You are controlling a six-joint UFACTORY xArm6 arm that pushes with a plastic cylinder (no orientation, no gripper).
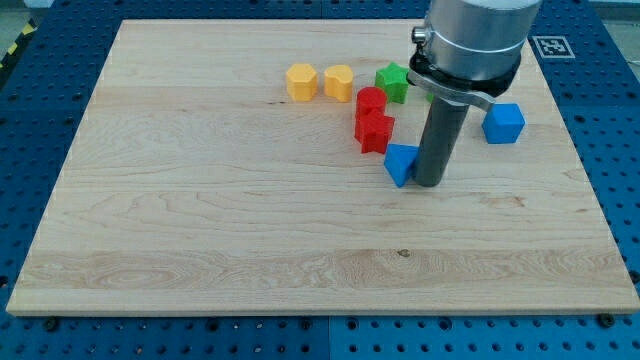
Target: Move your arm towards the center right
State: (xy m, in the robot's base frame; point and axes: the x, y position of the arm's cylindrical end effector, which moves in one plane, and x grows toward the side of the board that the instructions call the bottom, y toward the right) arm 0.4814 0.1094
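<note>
My tip [430, 183] rests on the wooden board [200, 220], right of centre. It touches or nearly touches the right side of a small blue block [401, 163]. Just above and left of that are a red star-like block [374, 132] and a red rounded block [371, 101]. A green star block [393, 82] lies above them, partly beside the arm. A yellow hexagonal block [301, 81] and a yellow heart-like block [339, 81] sit further left. A blue cube [504, 123] lies to the right of the rod.
The arm's grey body [473, 45] hangs over the board's upper right and hides some of the surface behind it. A blue perforated table [615, 150] surrounds the board. A black-and-white marker tag [550, 45] sits at the upper right.
</note>
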